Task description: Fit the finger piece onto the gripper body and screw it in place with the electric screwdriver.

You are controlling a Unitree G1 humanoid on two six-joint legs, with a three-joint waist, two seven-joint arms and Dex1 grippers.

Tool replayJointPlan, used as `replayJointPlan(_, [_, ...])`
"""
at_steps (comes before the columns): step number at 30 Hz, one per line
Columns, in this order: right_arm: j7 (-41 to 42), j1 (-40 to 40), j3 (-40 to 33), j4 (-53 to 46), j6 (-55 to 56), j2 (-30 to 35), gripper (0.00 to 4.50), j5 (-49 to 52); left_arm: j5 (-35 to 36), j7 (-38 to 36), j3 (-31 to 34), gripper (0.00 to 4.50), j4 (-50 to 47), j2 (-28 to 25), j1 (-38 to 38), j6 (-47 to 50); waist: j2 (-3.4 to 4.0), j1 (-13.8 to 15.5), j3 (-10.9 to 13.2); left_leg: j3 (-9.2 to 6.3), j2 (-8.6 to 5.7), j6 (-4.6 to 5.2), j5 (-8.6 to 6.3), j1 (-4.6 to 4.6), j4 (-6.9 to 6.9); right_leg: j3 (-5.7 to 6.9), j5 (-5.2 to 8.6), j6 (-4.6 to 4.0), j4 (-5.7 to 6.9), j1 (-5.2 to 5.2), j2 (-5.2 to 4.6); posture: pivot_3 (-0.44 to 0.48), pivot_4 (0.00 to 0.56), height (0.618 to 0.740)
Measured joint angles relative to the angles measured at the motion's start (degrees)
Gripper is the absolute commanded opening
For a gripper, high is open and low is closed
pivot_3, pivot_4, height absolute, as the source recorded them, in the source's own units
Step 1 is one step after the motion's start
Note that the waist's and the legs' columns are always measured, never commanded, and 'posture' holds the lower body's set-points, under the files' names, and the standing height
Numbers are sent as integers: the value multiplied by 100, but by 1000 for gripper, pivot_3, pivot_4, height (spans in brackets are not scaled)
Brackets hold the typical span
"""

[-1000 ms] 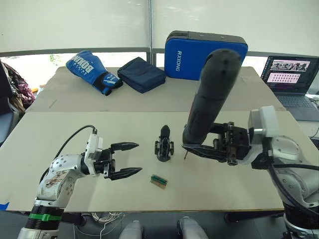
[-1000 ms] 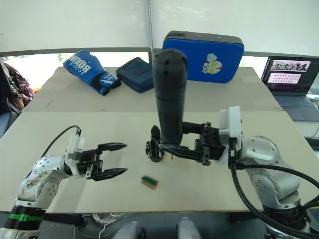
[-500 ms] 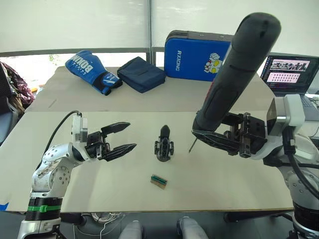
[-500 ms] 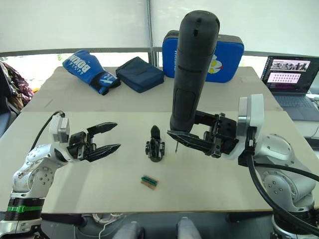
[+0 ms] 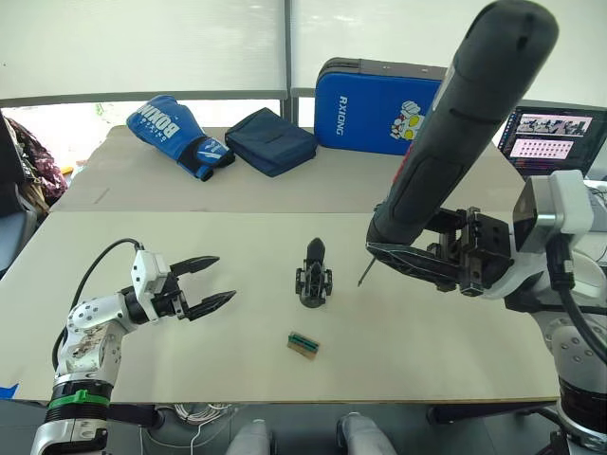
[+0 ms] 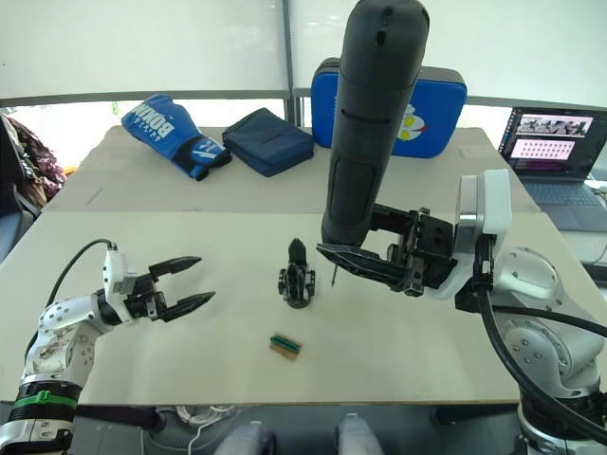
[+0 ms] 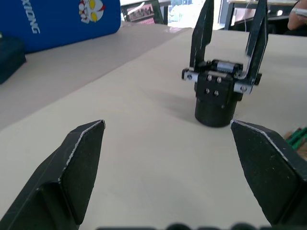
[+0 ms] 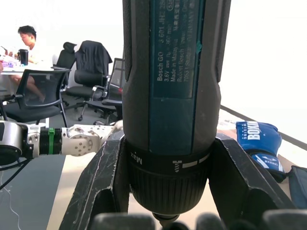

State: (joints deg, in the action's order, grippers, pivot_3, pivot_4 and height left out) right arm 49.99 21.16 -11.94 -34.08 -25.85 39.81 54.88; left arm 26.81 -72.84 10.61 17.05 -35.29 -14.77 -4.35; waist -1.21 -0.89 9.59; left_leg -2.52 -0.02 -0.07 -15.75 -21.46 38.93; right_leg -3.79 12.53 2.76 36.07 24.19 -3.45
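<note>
The electric screwdriver has a matt, dark, rubbery-looking body and a thin bare-metal bit, and the gripper body looks like matt black plastic with small metal screws. The desk is smooth, pale and matt. At its 12 o'clock edge lie a glossy blue boxing glove, a navy cloth pouch and a smooth blue hard case.

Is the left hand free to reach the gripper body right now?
Probably yes: the left hand is open and holds nothing, and bare table lies between it and the gripper body.
</note>
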Motion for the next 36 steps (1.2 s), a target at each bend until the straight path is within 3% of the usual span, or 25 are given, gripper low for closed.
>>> replayJointPlan(17, [82,84,235,112,0,-18,1889,-58,-1324,750,-1560,4431,372,1305,-588,-223,-2,-2,1,-2,-3,0,0,-6,4,0,-1,2,3,2,-1,0,150,740])
replayJointPlan(25, [77,106,264,136,0,-18,1889,-151,-1649,1225,-1862,4431,595,1868,-870,-314,-2,52,0,-2,-9,0,0,-6,10,0,-3,6,2,-5,-5,0,150,740])
replayJointPlan(34, [46,108,274,136,0,-18,1889,-193,-1789,1491,-2014,4431,615,2034,-936,-273,-2,65,0,-2,-9,0,0,-4,11,0,-3,6,3,-7,-5,0,150,740])
replayJointPlan(36, [25,107,274,136,0,-18,1889,-194,-1792,1495,-2049,3901,615,2052,-958,-224,-2,76,0,-3,-9,0,0,-4,11,0,-3,6,3,-8,-5,0,150,740])
